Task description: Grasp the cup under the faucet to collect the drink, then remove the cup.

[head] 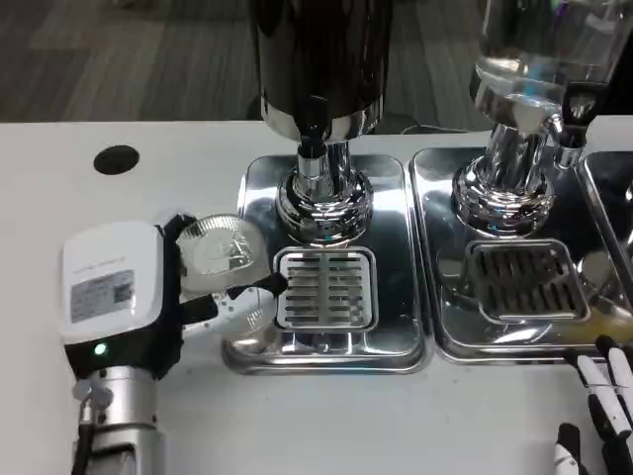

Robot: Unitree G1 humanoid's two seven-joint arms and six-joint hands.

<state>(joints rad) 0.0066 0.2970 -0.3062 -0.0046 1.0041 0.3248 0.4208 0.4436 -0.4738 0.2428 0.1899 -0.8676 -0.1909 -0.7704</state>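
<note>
Now we see our left hand (148,297) wrapped around a clear plastic cup (223,259) — fingers curled about its near side, so the cup is held. It sits at the left edge of the shiny chrome drip tray (391,247), just left of the slotted metal grate (324,289), not beneath the black faucet (312,129) of the dark drink dispenser (321,59). Far right, near the table's (316,426) front edge, our right hand's (598,411) fingers rest apart — holding nothing.

The left hand (148,297) grips a clear cup (223,255) beside the drip grate (324,289).
</note>
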